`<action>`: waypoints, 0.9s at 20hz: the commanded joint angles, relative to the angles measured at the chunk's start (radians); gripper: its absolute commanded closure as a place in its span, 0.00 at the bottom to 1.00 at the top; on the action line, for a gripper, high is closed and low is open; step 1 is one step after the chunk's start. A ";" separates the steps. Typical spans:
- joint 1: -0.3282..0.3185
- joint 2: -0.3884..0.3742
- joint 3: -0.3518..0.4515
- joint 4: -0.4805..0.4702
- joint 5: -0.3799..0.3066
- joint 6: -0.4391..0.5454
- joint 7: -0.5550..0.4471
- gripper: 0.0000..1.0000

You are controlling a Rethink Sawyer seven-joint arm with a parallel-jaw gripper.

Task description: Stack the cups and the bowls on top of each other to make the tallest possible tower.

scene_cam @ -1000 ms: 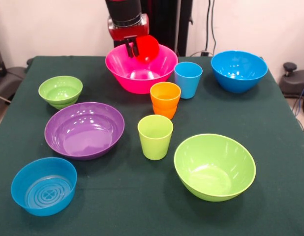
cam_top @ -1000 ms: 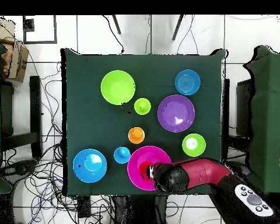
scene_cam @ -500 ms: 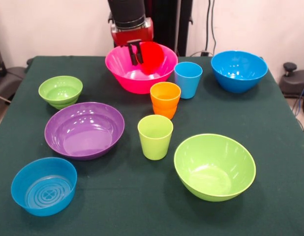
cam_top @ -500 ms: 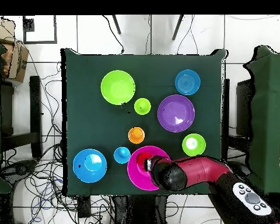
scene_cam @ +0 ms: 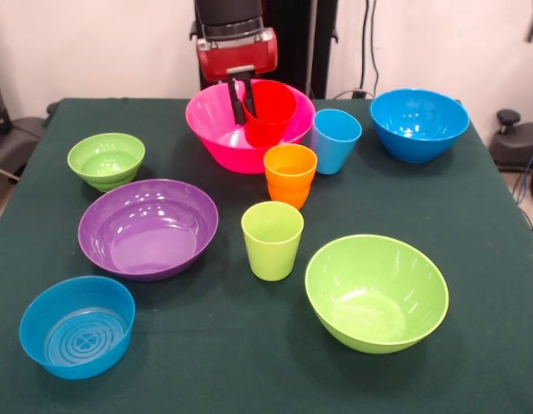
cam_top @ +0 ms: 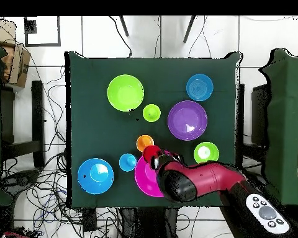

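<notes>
- Top centre of the front view: gripper (scene_cam: pixel 242 97) clamped on the rim of the red cup (scene_cam: pixel 268 112), cup upright, mouth up, hanging over the pink bowl (scene_cam: pixel 216 129).
- Orange cup (scene_cam: pixel 290 174) sits just below-right of the red cup in frame — nearest candidate to nest into; blue cup (scene_cam: pixel 335 140) to the right.
- Overhead view: red cup (cam_top: pixel 151 153) nearly touches the orange cup (cam_top: pixel 144 143), just below-right of it.
- No tower yet — all pieces single.

Dark green cloth tabletop (scene_cam: pixel 473 259). Glossy plastic bowls: large pink bowl (scene_cam: pixel 216 129), large purple bowl (scene_cam: pixel 147 228), large lime green bowl (scene_cam: pixel 376 291), large blue bowl (scene_cam: pixel 419 124), small lime green bowl (scene_cam: pixel 106 160), small blue bowl (scene_cam: pixel 77 326) with concentric rings inside. Plastic tumblers: red cup (scene_cam: pixel 270 110), orange cup (scene_cam: pixel 290 174), light blue cup (scene_cam: pixel 335 141), lime green cup (scene_cam: pixel 272 239).
</notes>
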 commanded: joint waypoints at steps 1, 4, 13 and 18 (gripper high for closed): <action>0.007 -0.081 0.105 0.024 -0.007 -0.092 0.039 1.00; -0.012 -0.101 0.131 0.054 -0.010 -0.102 0.031 1.00; -0.029 -0.104 0.143 0.093 -0.042 -0.119 0.022 1.00; -0.050 -0.082 0.174 0.100 -0.022 -0.060 -0.002 1.00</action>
